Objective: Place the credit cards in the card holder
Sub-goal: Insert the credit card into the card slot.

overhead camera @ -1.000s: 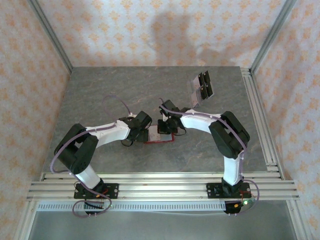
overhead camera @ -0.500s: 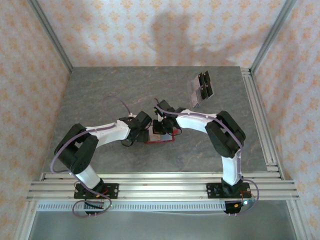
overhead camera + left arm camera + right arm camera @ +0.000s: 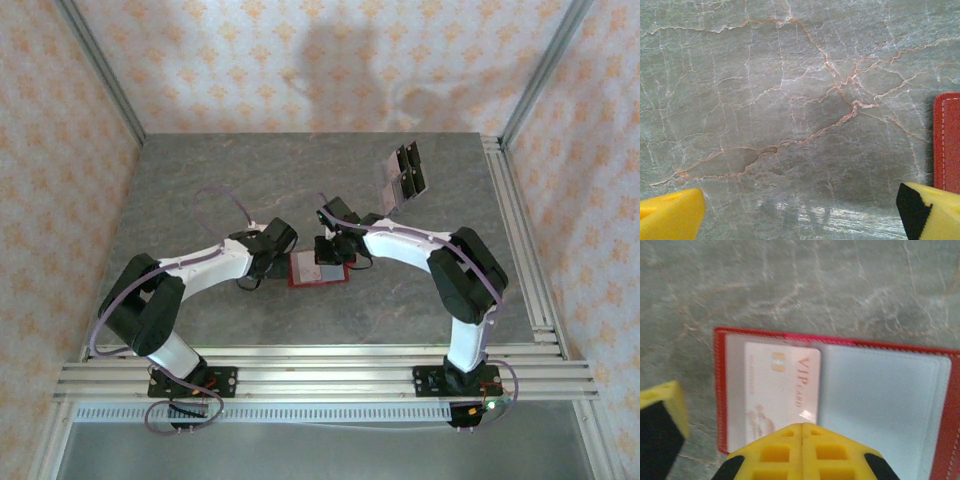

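The red card holder [image 3: 300,272] is seen lying open and flat on the grey veined desk [image 3: 220,190], midway between the two arms and towards the front. In the right wrist view a pale VIP card [image 3: 782,390] is lodged in the holder's left pocket, and the grey pocket beside it is bare. The right tool [image 3: 802,442] is closed tight, its yellow fingers pressed together with nothing gripped between them. It is held over the holder's near edge, where the card's lower edge is partly hidden by it; whether the card is touched cannot be told. The left tool [image 3: 800,215] is spread fully apart with nothing between its fingers, over bare desk just beside the holder, whose stitched red edge is seen at the right of the left wrist view. A yellow and black finger [image 3: 660,425] of that tool stands just off the holder's corner. Further credit cards [image 3: 402,178] are laid in a close cluster near the far right of the desk, well apart from the holder, beyond the right arm's white link. The desk is bounded by aluminium rails [image 3: 320,365] at the front and right, and by patterned walls [image 3: 300,60].
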Tool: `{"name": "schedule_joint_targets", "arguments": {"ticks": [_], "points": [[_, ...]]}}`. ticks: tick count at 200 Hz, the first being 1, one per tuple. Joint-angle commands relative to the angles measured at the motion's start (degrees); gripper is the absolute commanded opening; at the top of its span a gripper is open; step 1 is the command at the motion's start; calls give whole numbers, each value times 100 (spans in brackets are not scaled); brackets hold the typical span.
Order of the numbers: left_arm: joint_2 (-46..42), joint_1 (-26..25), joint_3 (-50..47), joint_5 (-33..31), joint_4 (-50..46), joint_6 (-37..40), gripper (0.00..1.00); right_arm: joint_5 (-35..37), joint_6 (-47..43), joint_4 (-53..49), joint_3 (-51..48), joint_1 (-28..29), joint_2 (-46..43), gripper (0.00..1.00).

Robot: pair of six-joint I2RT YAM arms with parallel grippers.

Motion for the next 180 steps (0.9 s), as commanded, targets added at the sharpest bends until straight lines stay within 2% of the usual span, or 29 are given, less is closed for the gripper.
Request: {"name": "schedule_joint_targets", "arguments": {"ticks": [1, 180], "points": [[123, 21, 26, -220, -111, -133, 100, 154, -112, -92, -102, -5, -59, 0], [553, 21, -50, 42, 232, -58, 99, -243, 51, 139, 156, 179, 601, 0]]}}
